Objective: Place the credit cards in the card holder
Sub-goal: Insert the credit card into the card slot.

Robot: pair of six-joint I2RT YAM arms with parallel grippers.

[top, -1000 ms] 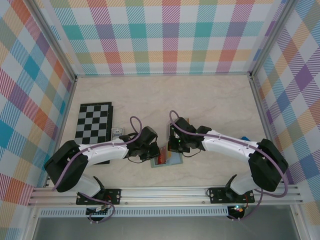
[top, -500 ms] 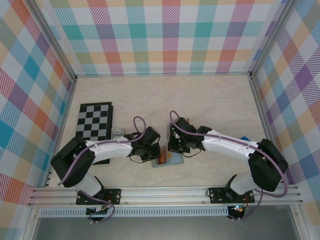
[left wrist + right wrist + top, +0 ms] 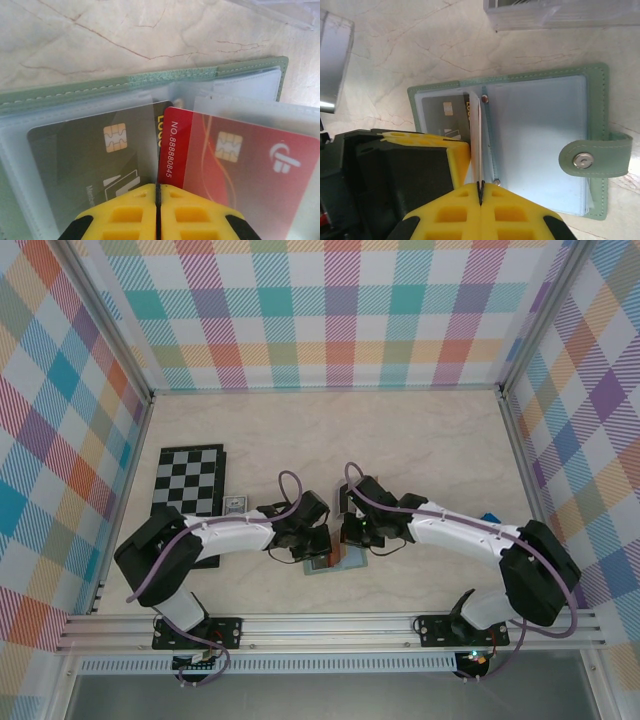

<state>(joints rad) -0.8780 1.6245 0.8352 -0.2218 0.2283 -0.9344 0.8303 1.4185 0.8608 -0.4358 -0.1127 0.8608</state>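
Note:
The sage-green card holder (image 3: 545, 145) (image 3: 150, 80) (image 3: 346, 560) lies open on the table, its snap tab to the right. A dark grey card (image 3: 95, 160) (image 3: 447, 112) sits in a clear slot on one side. A red card (image 3: 240, 165) lies partly inside another clear slot. My left gripper (image 3: 158, 187) (image 3: 318, 544) is shut, its yellow tips at the red card's near edge. My right gripper (image 3: 481, 186) (image 3: 346, 537) is shut on a thin clear sleeve leaf (image 3: 476, 140), which it holds upright along the holder's spine. The left finger (image 3: 457, 152) rests against that leaf.
A clear grey plastic tray (image 3: 560, 17) stands just beyond the holder. A folded chessboard (image 3: 188, 485) lies at the left, with a small box (image 3: 234, 504) beside it. A blue object (image 3: 490, 517) sits near the right wall. The far half of the table offers room.
My left gripper has moved right, closing in on the holder and the right gripper. The red card shows less in the top view. The right arm has barely shifted.

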